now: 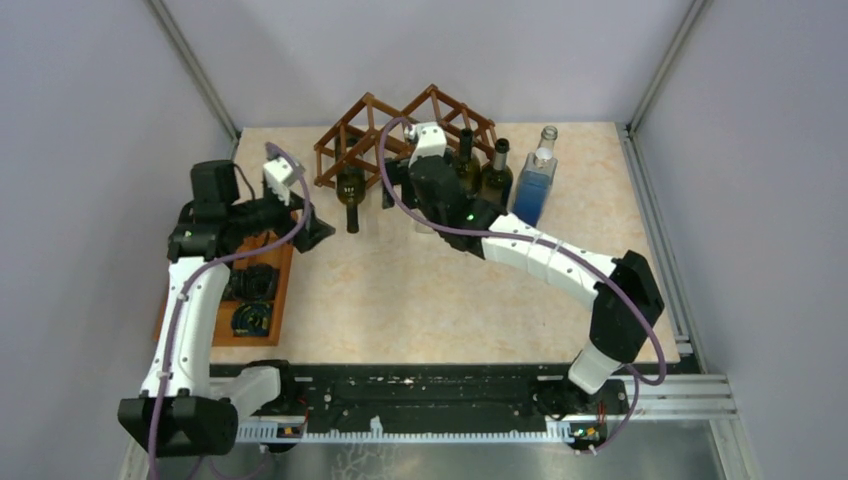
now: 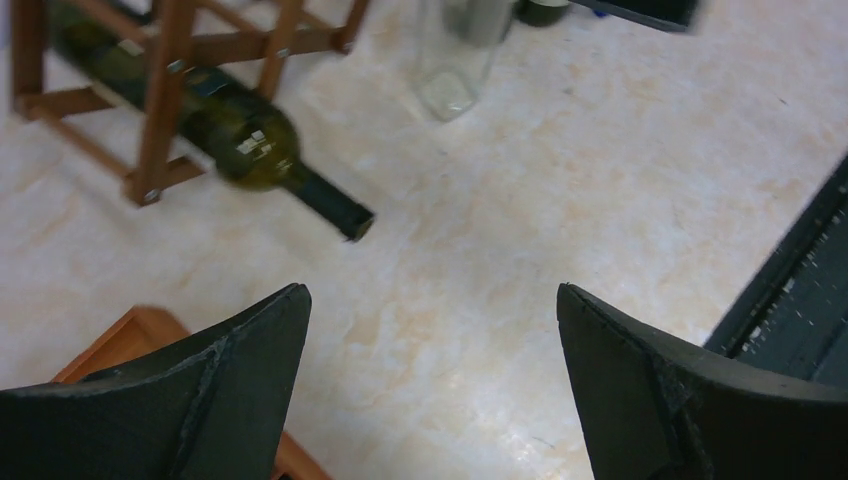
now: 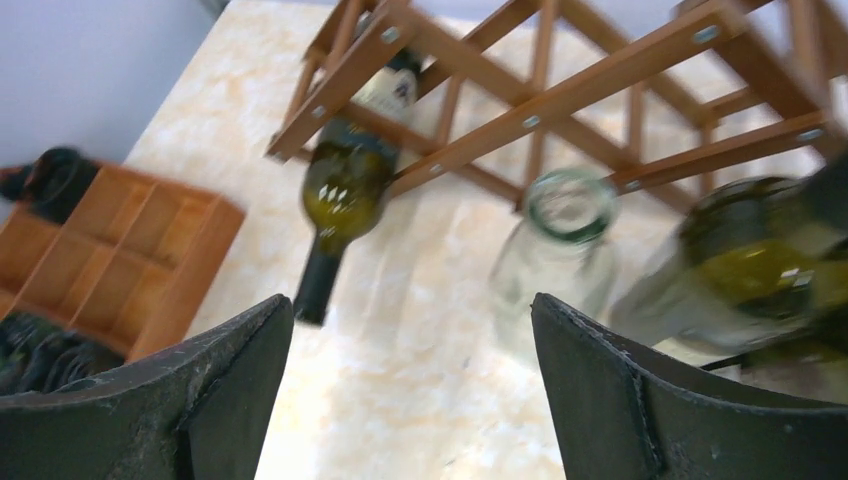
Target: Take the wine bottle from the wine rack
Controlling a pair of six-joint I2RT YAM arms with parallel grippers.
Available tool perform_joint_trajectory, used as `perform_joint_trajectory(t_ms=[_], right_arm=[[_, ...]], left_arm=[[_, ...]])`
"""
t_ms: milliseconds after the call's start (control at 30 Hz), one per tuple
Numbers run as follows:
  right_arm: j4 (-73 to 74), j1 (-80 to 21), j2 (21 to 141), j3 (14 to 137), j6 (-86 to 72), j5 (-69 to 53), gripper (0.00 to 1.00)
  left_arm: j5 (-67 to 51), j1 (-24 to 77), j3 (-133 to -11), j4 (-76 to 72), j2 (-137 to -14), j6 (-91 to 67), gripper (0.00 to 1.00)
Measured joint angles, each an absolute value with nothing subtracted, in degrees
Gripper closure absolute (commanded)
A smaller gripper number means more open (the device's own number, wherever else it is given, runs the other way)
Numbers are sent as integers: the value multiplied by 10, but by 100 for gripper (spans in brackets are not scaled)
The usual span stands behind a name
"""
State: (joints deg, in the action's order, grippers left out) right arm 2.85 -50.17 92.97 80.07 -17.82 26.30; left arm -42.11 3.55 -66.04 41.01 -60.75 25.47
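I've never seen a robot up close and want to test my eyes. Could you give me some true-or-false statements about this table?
1. A green wine bottle lies in the wine rack, neck poking out. True.
2. The left arm's jaws are clamped on that bottle. False: they stand open and empty, apart from it.
3. A blue bottle stands upright on the table. True.
4. The compartment tray sits at the table's right side. False: it is at the left side.
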Motion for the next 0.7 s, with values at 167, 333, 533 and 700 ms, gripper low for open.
perform_joint_trajectory(t_ms=[167, 333, 533, 700], right_arm=[[74, -539, 940, 825, -204, 220, 18], [111, -553, 1023, 919, -227, 139, 20], [164, -552, 1171, 1030, -238, 72, 27], [207, -543, 1282, 1115, -245, 48, 31]], left_arm=[[-444, -75, -668, 407, -630, 259, 1], [-445, -112, -650, 392, -639, 271, 1], [-429, -122, -604, 380, -644, 284, 1], [-421, -135, -594, 370, -645, 289, 1]])
